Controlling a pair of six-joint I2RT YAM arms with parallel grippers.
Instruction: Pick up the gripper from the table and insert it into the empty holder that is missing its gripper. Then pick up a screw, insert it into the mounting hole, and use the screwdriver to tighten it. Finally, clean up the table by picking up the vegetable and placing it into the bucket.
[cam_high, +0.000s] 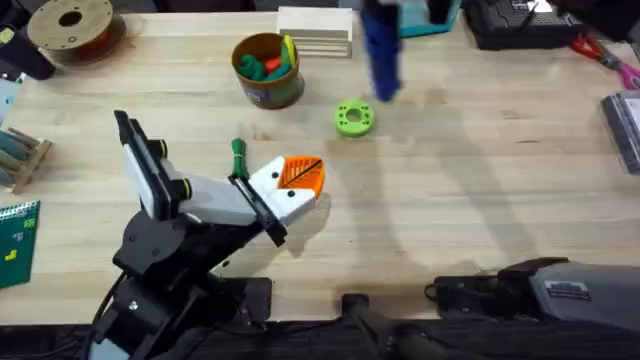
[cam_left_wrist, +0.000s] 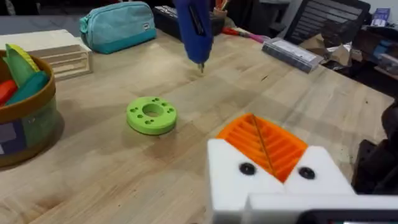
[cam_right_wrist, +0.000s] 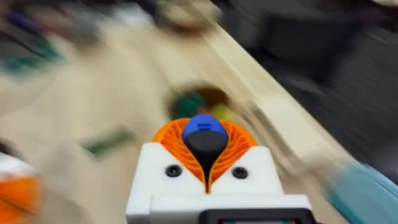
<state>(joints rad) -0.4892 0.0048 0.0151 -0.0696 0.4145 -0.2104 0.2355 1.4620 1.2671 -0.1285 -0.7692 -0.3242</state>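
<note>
My left gripper (cam_high: 305, 176) (cam_left_wrist: 258, 129) hovers low over the middle of the table. It is shut, its two orange ribbed pads pressed together with nothing between them. The slim dark-green vegetable (cam_high: 238, 158) lies just left of it. The bucket (cam_high: 267, 72) (cam_left_wrist: 25, 121) stands behind, holding coloured toy pieces. My right gripper (cam_right_wrist: 205, 152) is shut on the blue screwdriver (cam_right_wrist: 204, 132) (cam_high: 380, 48) (cam_left_wrist: 195, 28). The screwdriver hangs upright in the air over the far table, bit down. A loose gripper, an empty holder and a loose screw are out of view.
A flat bright-green ring disc (cam_high: 352, 118) (cam_left_wrist: 151, 114) lies between the bucket and the screwdriver. A wooden box (cam_high: 315, 30) and a filament spool (cam_high: 72, 28) sit at the back. A teal pouch (cam_left_wrist: 118, 26) lies beyond the box, and red scissors (cam_high: 598, 48) at far right.
</note>
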